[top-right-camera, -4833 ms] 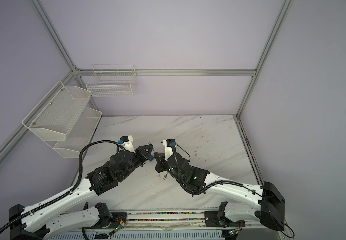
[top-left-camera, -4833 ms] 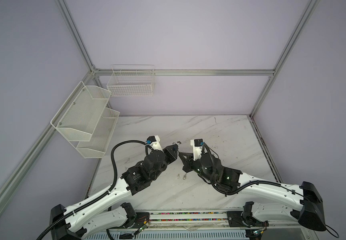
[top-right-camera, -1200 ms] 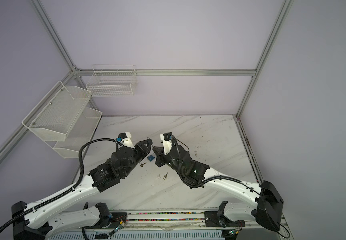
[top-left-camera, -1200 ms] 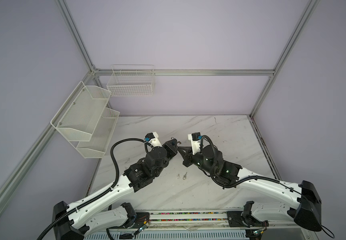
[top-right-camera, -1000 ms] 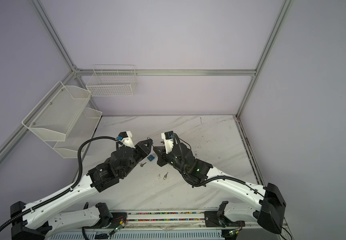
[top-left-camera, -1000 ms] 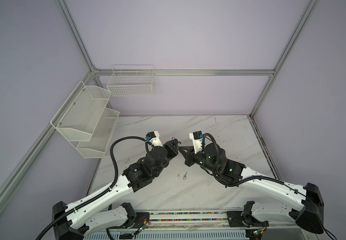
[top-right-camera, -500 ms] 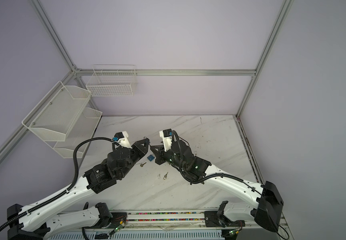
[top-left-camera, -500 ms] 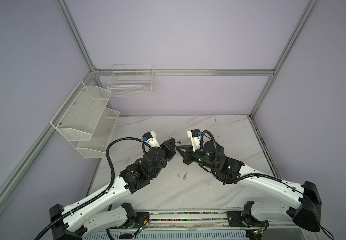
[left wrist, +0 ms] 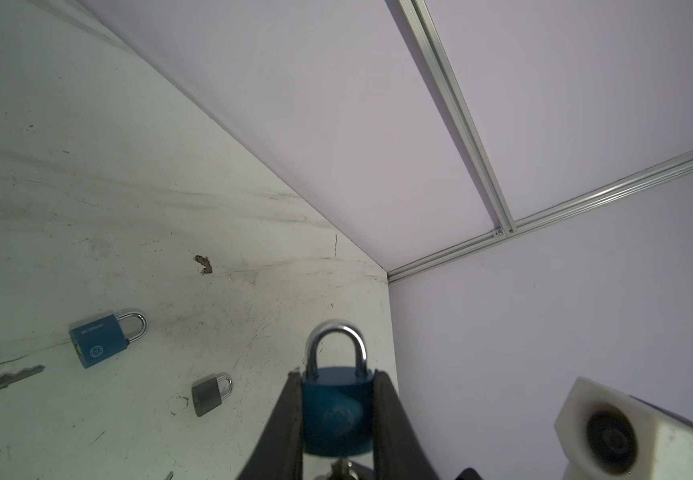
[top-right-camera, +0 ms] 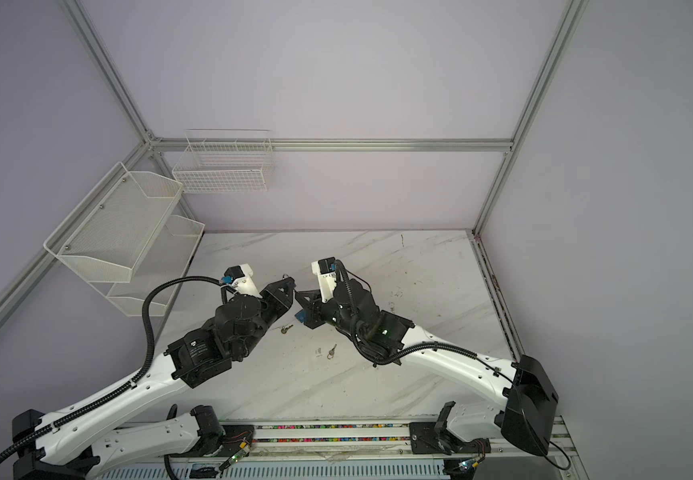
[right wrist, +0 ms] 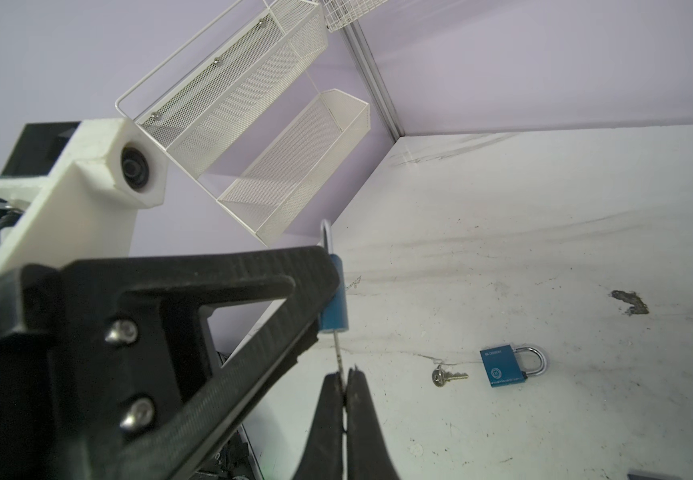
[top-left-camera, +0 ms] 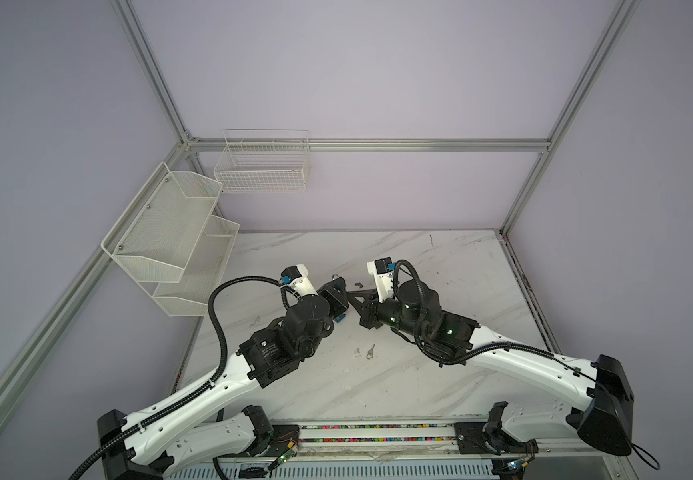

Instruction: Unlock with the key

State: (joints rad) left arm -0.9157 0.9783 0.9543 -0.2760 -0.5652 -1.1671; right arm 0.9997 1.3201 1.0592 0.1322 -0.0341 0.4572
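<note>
My left gripper (left wrist: 335,380) is shut on a blue padlock (left wrist: 333,411) and holds it in the air, its steel shackle (left wrist: 335,349) sticking out past the fingertips. My right gripper (right wrist: 342,376) is shut on a thin silver key (right wrist: 337,351). The key's blade runs up to the underside of the padlock (right wrist: 333,299). How far it sits in the keyhole is hidden. In both top views the left gripper (top-left-camera: 338,289) (top-right-camera: 288,286) and the right gripper (top-left-camera: 355,296) (top-right-camera: 298,296) meet tip to tip above the middle of the table.
On the marble table (top-left-camera: 440,374) lie a second blue padlock (left wrist: 103,338) (right wrist: 503,365), a small grey padlock (left wrist: 209,395) and loose keys (left wrist: 0,380) (top-left-camera: 370,352) (top-right-camera: 286,329). White mesh shelves (top-left-camera: 170,245) and a wire basket (top-left-camera: 261,166) hang on the left and back walls.
Both grippers have drifted slightly toward the back left of the table and stayed tip to tip. Each keeps its grip, the left on the padlock and the right on the key.
</note>
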